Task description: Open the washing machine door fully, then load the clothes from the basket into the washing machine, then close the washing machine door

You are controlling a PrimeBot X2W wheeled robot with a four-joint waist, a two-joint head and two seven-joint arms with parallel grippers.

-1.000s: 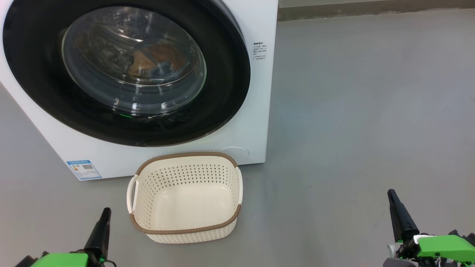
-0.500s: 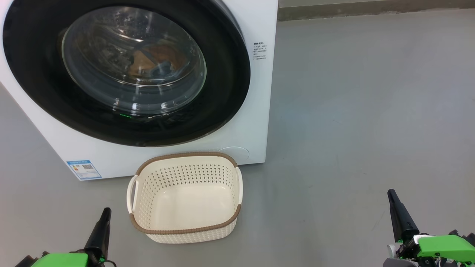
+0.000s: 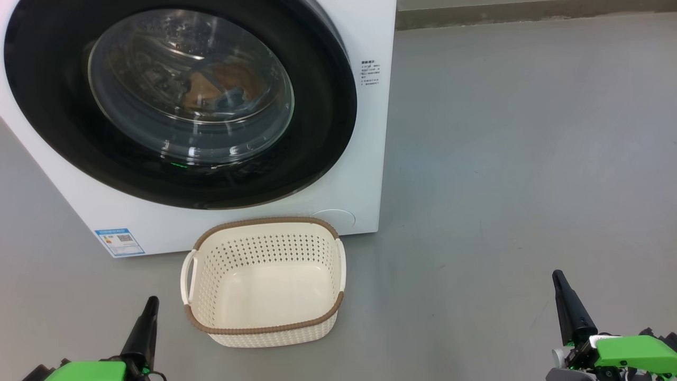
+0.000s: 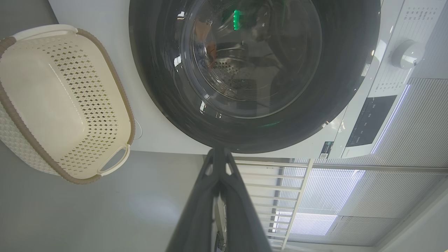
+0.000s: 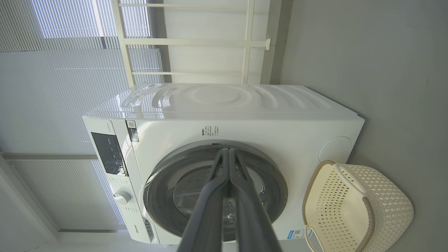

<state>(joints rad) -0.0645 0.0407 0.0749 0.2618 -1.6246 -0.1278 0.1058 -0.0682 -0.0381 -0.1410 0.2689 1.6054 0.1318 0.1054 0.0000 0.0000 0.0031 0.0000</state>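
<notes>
Washing machine [image 3: 370, 159] first: its white front stands ahead of both sets of jaws, more squarely ahead of my left pair than my right, and I read that as where I want it, close enough that either arm could reach the front. The washing machine door [image 3: 323, 121] lies flush against that front, black rim seated all round, out beyond the left fingertips and well apart from them; nothing of mine is touching it. Nearer in, the basket [image 3: 264, 329] sits on the grey floor [image 3: 502, 159] at the foot of the machine, between my two grippers but much closer to the left one, just ahead and inboard of its tips. Its cream bottom is bare, which I take to mean loading is over. The clothes [image 3: 222, 84] show as an orange-brown and blue heap behind the glass bowl, inside the drum, far past either pair of jaws. The left gripper [image 4: 218, 151] has its two dark fingers pressed together at the tips, clasping nothing; the right gripper [image 5: 229, 150] is clenched the same way on empty air, off to the side with open floor ahead. I judge both are parked low and wide because all three steps look done.
</notes>
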